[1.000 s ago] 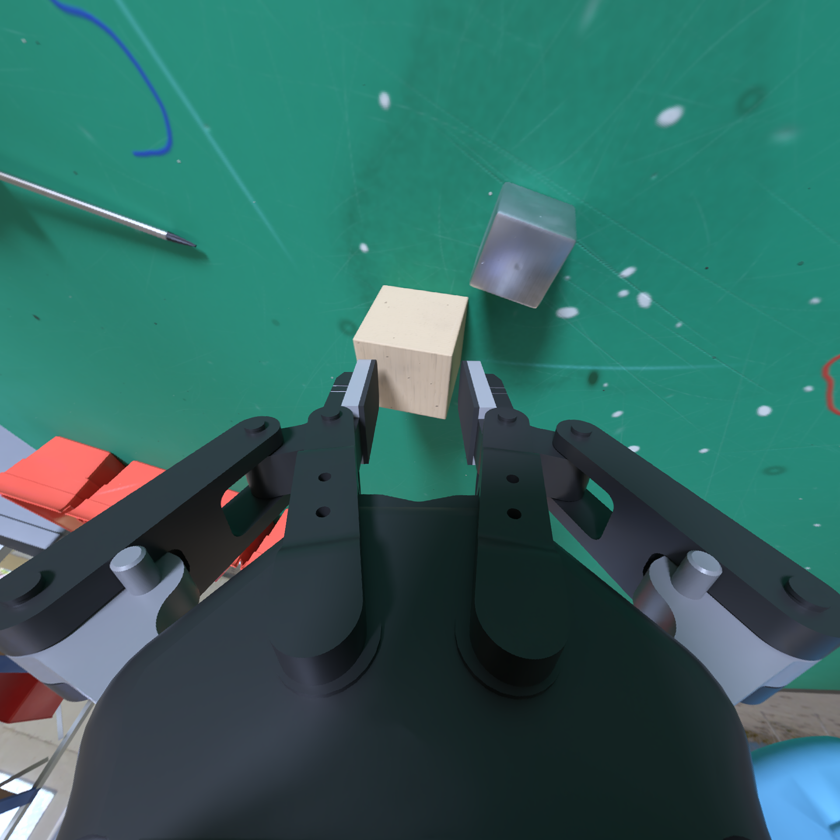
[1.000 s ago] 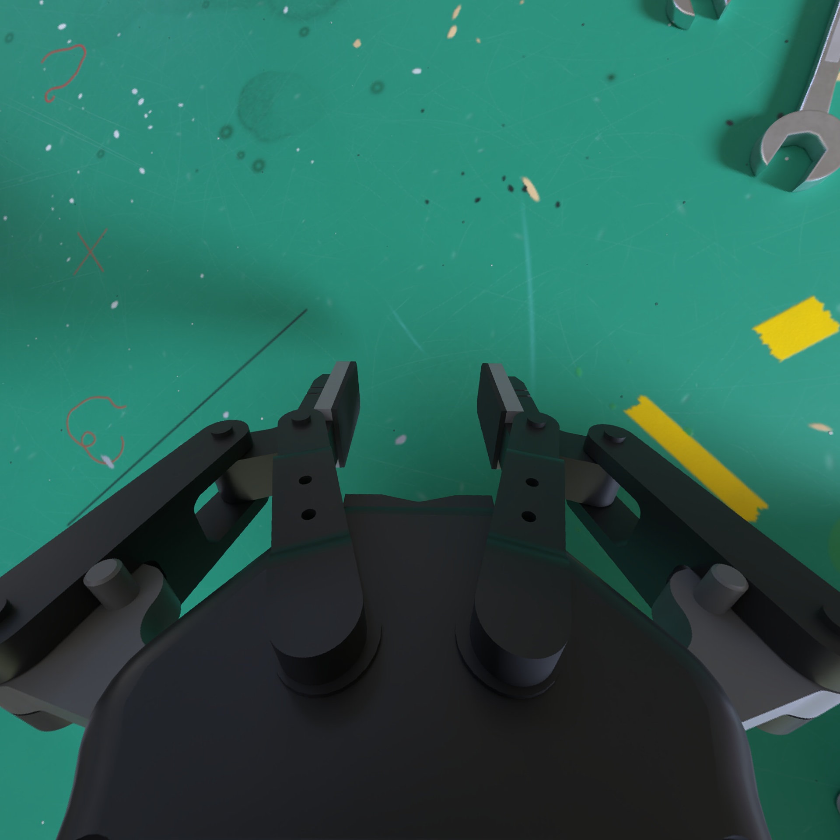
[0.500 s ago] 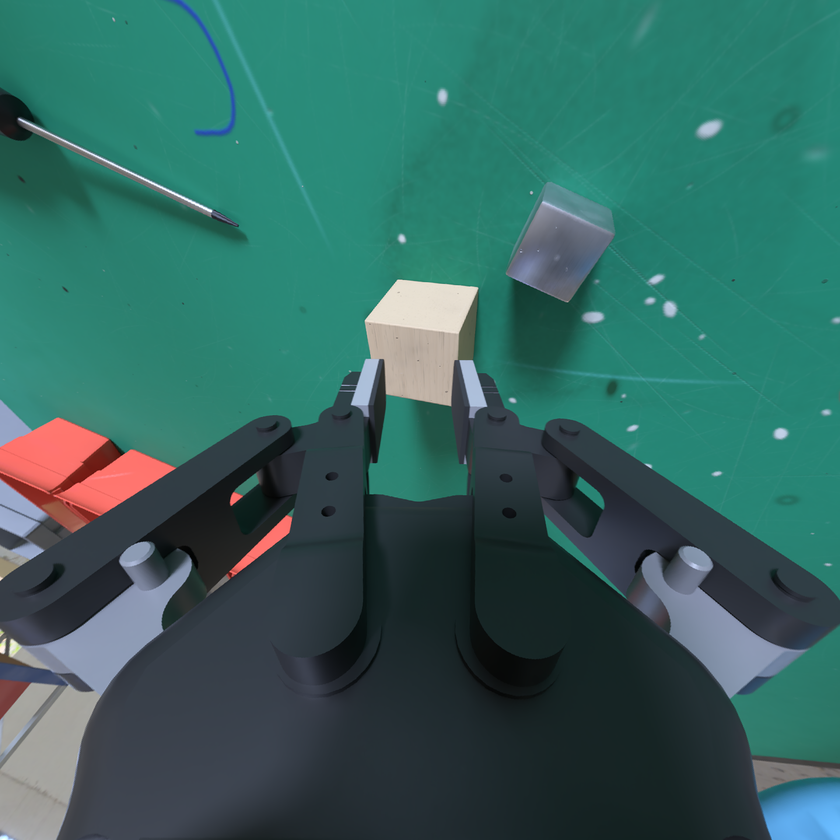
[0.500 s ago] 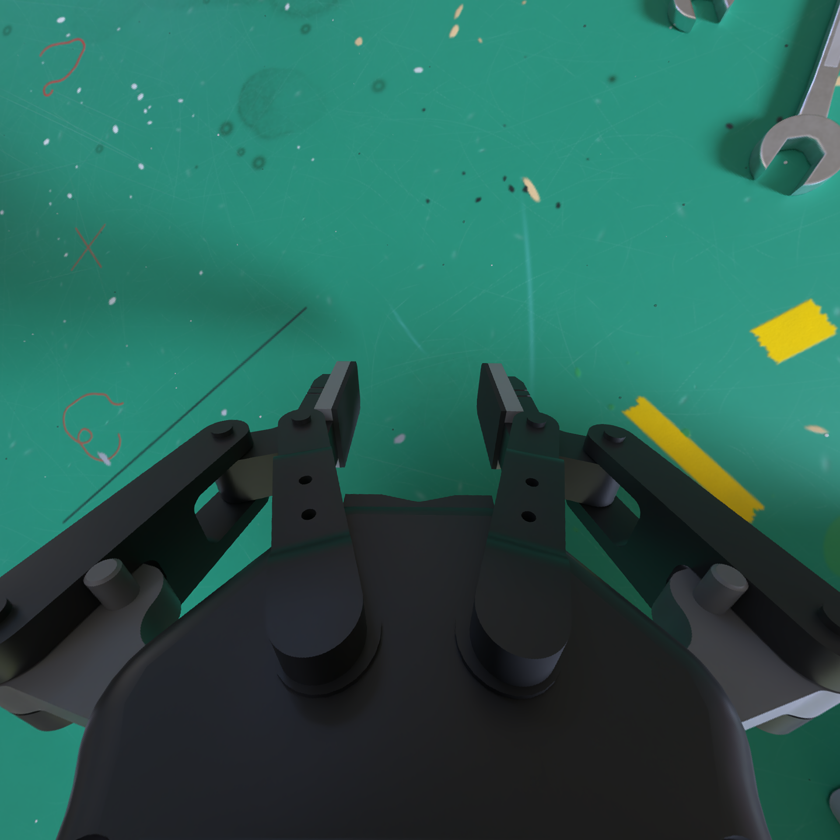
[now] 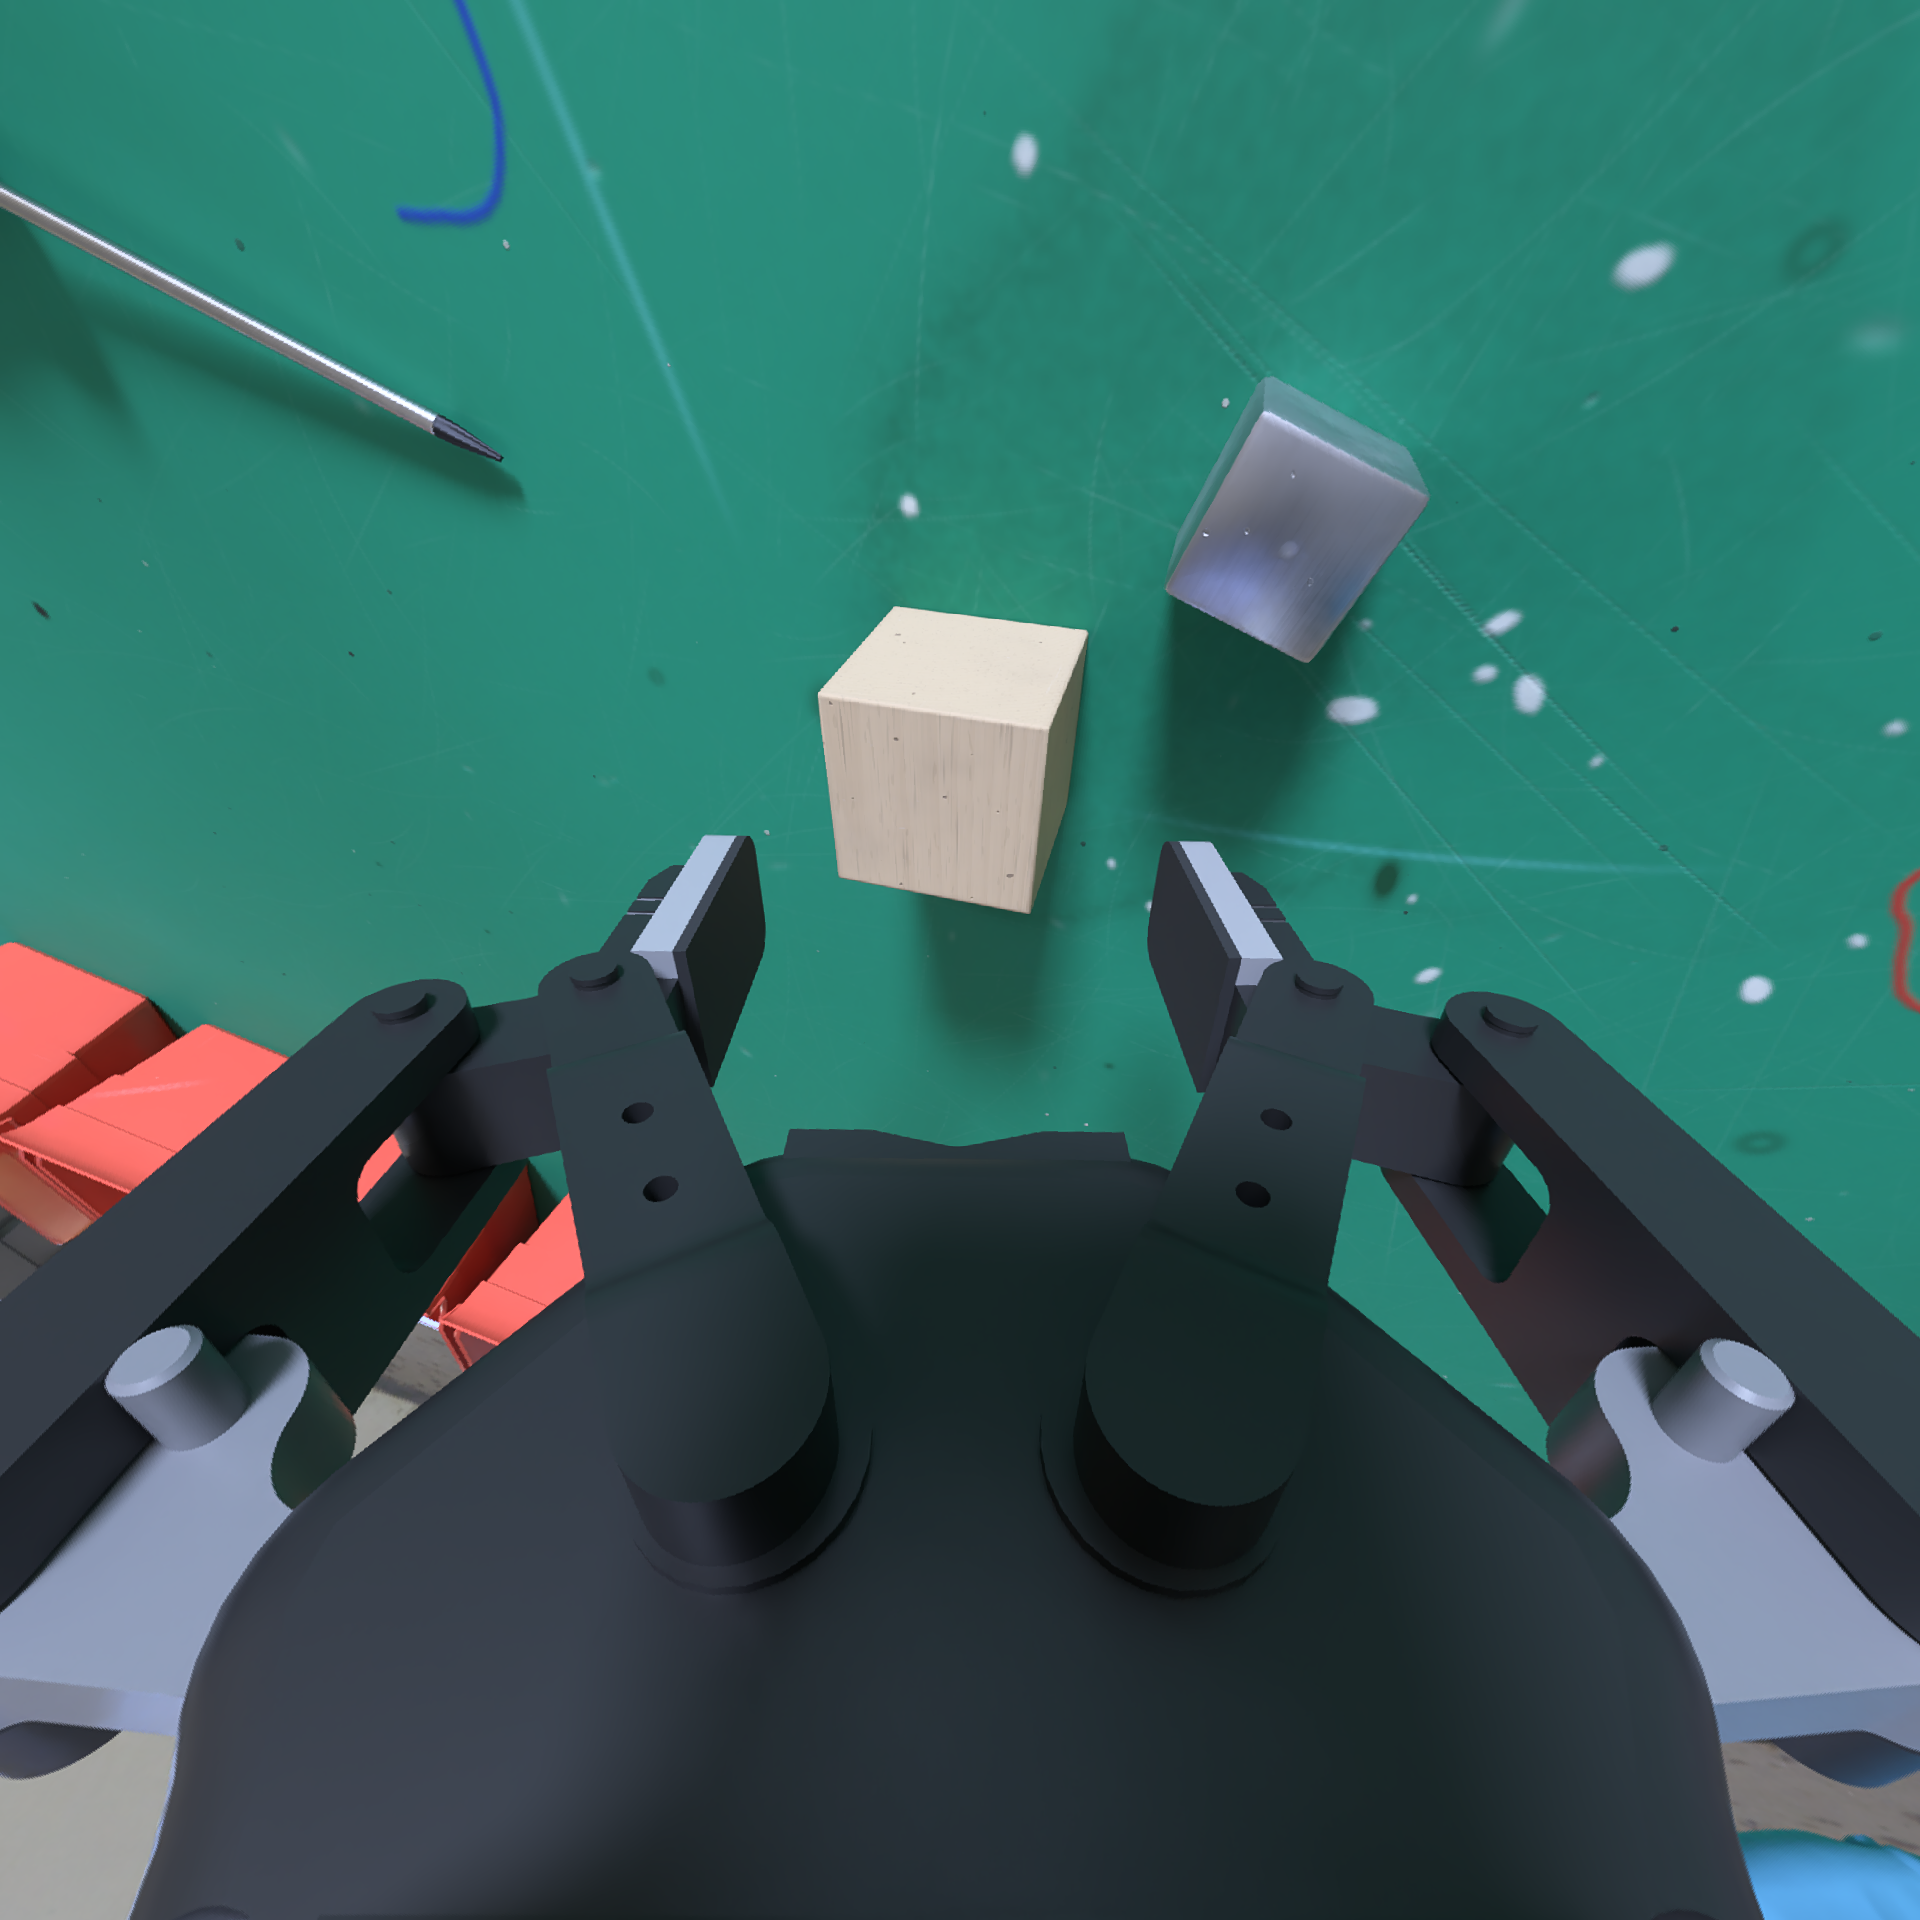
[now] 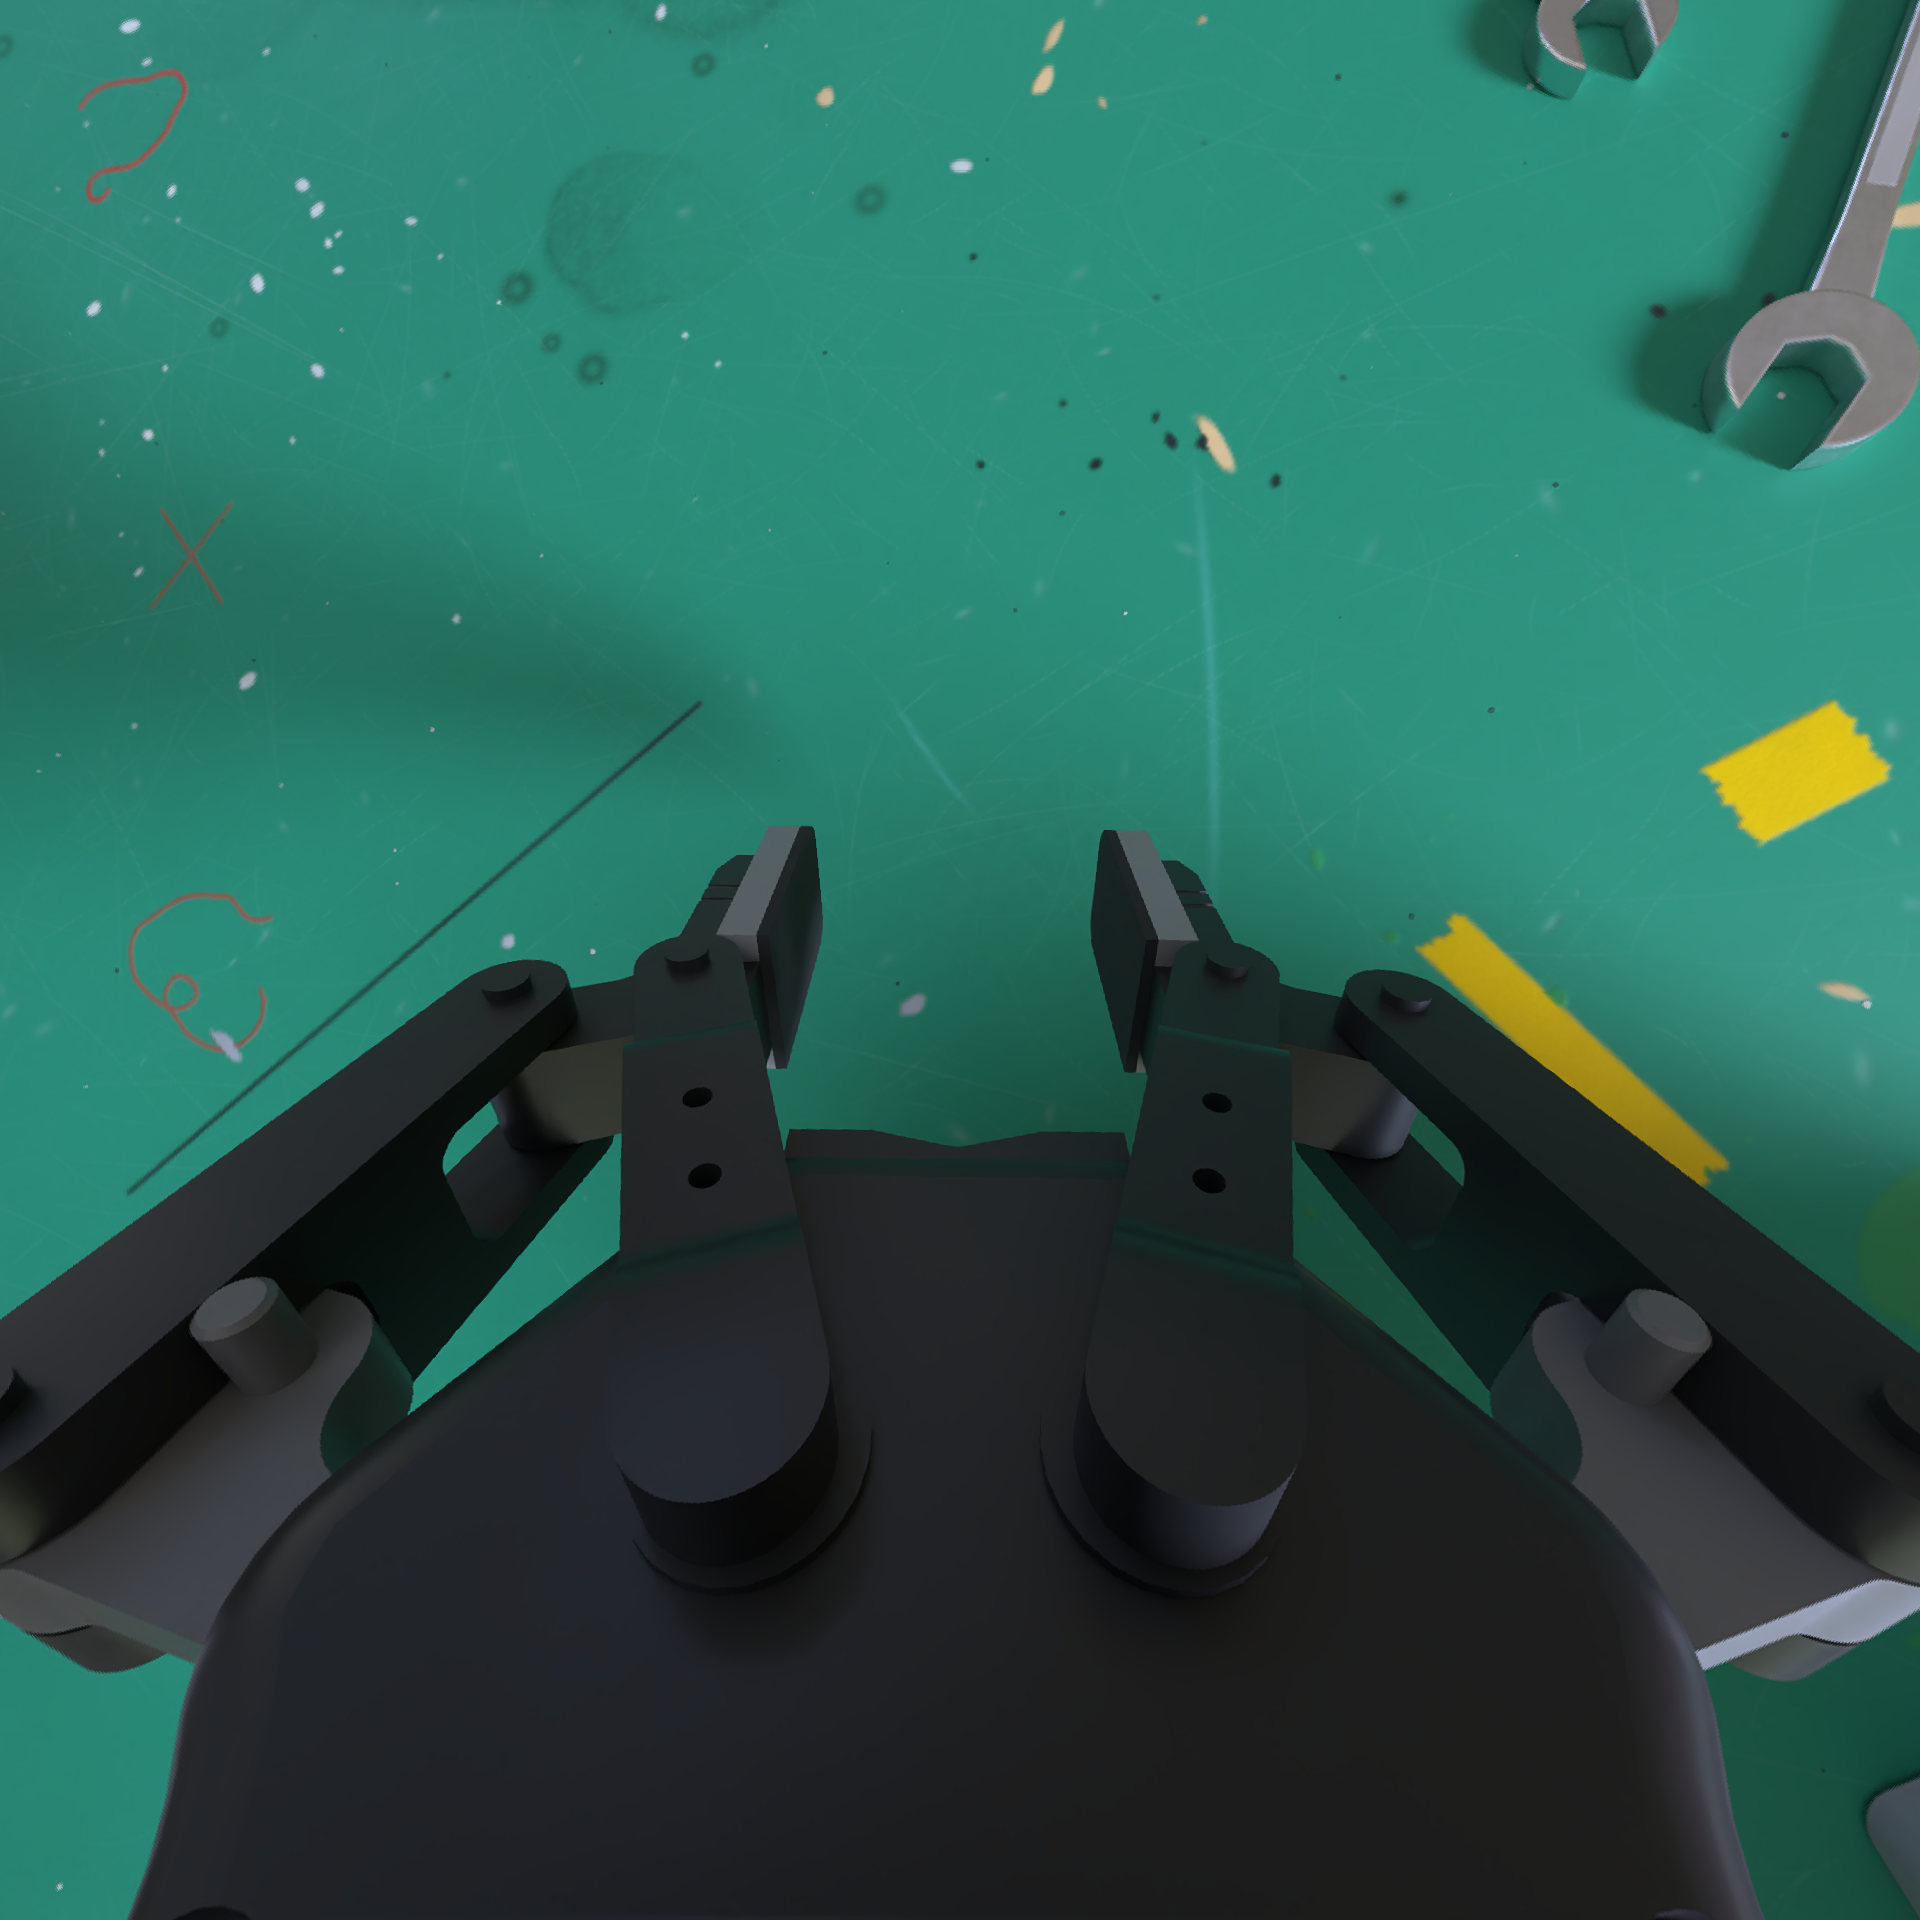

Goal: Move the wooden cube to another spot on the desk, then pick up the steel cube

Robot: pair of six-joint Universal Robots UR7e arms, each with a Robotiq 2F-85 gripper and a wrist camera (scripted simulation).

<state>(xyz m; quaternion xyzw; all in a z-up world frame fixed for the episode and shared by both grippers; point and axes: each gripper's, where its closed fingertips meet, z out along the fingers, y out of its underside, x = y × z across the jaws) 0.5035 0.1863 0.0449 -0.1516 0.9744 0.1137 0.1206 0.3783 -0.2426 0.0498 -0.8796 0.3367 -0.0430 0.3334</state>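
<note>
In the left wrist view a pale wooden cube [image 5: 951, 758] rests on the green desk mat [image 5: 727, 520], just beyond my fingertips. A grey steel cube [image 5: 1294, 535] sits to its upper right, apart from it. My left gripper [image 5: 956, 914] is open and empty; its jaws stand wider than the wooden cube and do not touch it. In the right wrist view my right gripper [image 6: 956, 925] is open and empty above bare mat [image 6: 935, 571]. Neither cube shows in that view.
A thin metal probe [image 5: 260, 332] lies at the upper left of the left wrist view. Red bins [image 5: 94, 1091] sit past the desk edge at lower left. In the right wrist view wrenches [image 6: 1818, 312] lie at upper right and yellow tape strips [image 6: 1792, 769] at right.
My left gripper was shut around the wooden cube and has opened wide, letting it go on the mat. The left camera moved slightly closer to the mat. The right arm has barely moved.
</note>
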